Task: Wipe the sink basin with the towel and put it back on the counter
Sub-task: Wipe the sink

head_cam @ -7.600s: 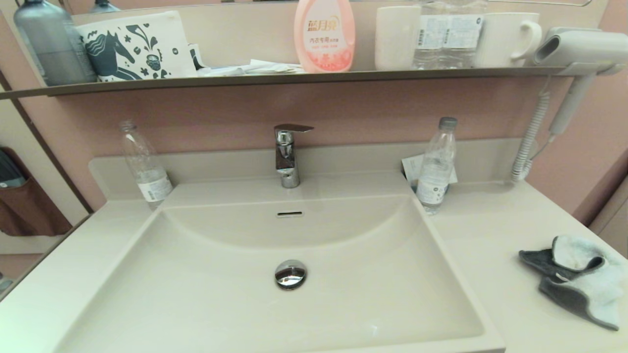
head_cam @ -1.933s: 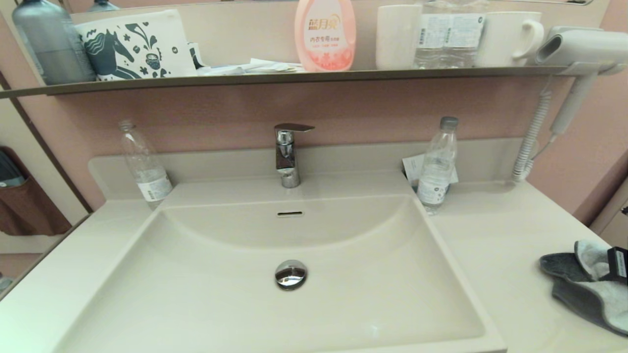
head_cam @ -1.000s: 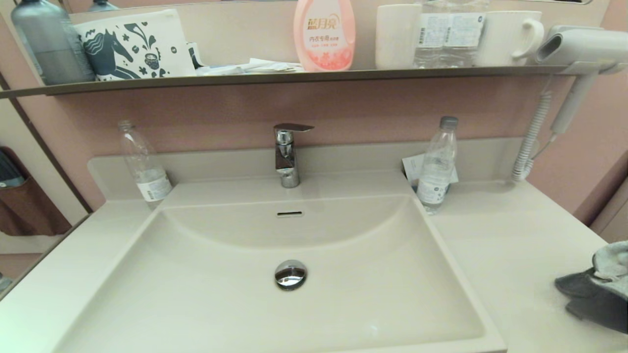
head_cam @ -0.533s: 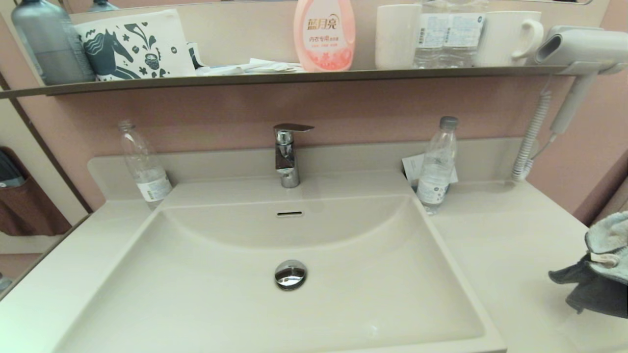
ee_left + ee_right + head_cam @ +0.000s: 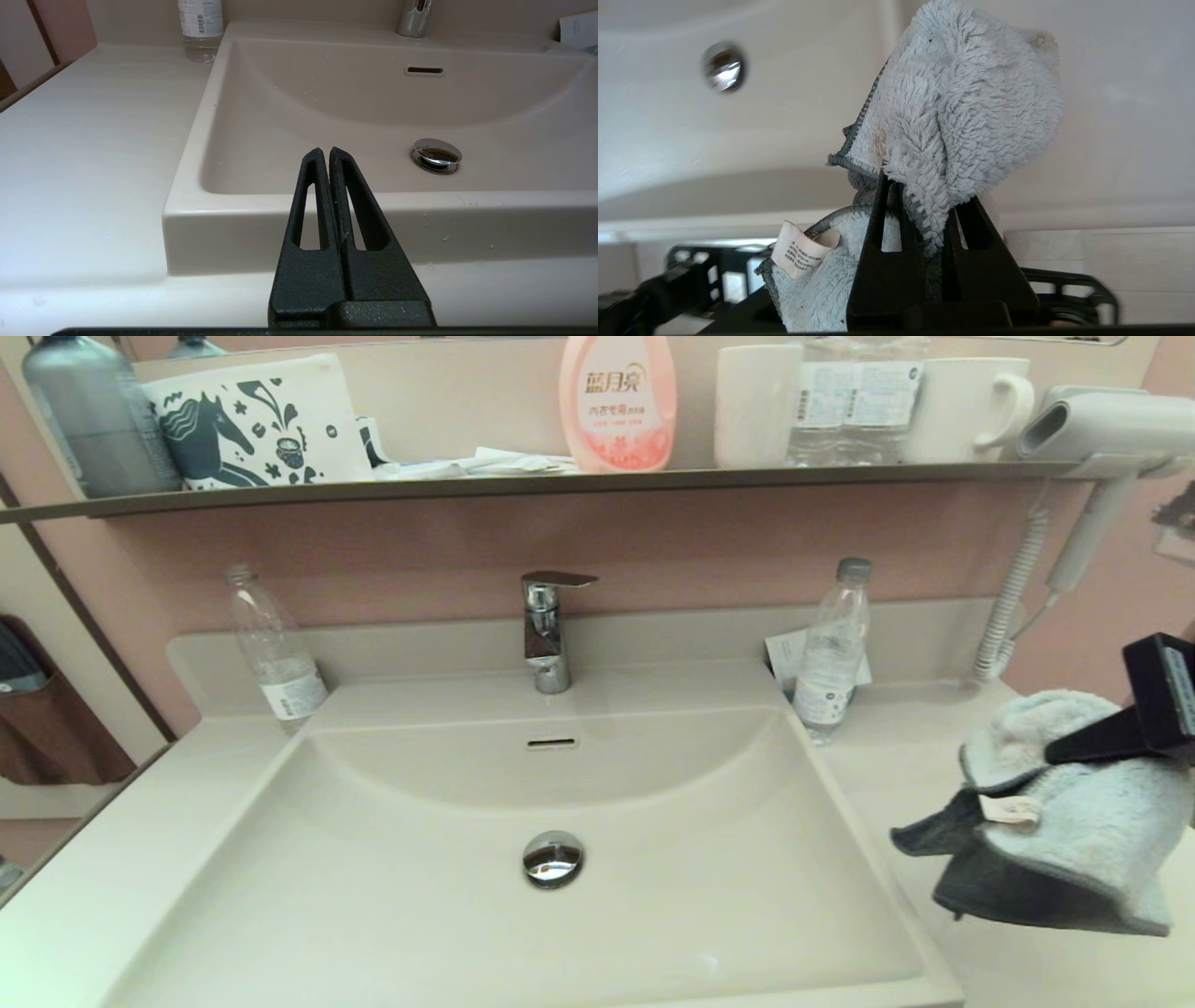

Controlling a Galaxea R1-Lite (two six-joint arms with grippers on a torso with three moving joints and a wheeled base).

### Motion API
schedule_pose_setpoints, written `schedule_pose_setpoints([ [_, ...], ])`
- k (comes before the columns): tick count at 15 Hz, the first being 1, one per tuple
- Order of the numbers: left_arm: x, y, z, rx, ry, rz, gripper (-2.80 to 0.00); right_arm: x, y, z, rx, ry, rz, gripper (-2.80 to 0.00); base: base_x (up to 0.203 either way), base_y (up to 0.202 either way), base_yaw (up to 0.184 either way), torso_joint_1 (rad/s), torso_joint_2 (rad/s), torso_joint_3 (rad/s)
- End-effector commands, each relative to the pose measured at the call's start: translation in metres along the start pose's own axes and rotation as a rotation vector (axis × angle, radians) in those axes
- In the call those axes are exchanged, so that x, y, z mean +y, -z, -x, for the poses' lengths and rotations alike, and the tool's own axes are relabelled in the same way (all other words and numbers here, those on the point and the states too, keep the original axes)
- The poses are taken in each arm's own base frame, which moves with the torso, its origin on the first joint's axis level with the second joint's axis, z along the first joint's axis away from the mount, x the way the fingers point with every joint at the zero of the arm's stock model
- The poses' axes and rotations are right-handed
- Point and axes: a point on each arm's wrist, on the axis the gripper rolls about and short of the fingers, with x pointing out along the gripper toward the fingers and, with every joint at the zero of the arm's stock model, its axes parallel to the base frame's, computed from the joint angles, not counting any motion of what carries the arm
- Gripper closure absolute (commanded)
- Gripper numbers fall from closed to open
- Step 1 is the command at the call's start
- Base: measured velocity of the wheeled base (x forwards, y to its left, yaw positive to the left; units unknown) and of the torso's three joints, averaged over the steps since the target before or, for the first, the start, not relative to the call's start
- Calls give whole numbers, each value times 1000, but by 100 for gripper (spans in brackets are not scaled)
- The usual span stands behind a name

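1. Fluffy pale blue towel (image 5: 1074, 821) is pinched in the right tool (image 5: 924, 205), hanging in the air over the surface (image 5: 934, 775) just right of the sink basin (image 5: 653, 784), dark grey side drooping underneath, little white tag (image 5: 1010, 810) poking out
2. Left tool (image 5: 325, 156) is pressed together with nothing in it, sitting low in front of the basin's near rim
3. Chrome drain plug (image 5: 553, 857) sits mid-basin, faucet (image 5: 546, 630) behind, a clear bottle (image 5: 829, 653) by each back corner
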Motion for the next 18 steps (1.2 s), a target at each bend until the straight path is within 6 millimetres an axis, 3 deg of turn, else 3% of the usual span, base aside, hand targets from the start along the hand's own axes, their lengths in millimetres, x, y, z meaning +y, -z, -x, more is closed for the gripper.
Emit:
schedule_pose_setpoints([
  [1,0,0,0,1,0,1,0,27,2,-21,73,-27,22,0,0,0,0,0,0,0],
  [4,0,0,0,1,0,1,0,57,-2,-56,70,-11,21,0,0,0,0,0,0,0],
  [6,0,0,0,1,0,1,0,66,-4,-76,78,19,26,0,0,0,0,0,0,0],
  [14,0,0,0,1,0,1,0,90,17,-150,245,176,19,0,0,0,0,0,0,0],
  [18,0,0,0,1,0,1,0,91,25,-171,264,273,33,0,0,0,0,0,0,0],
])
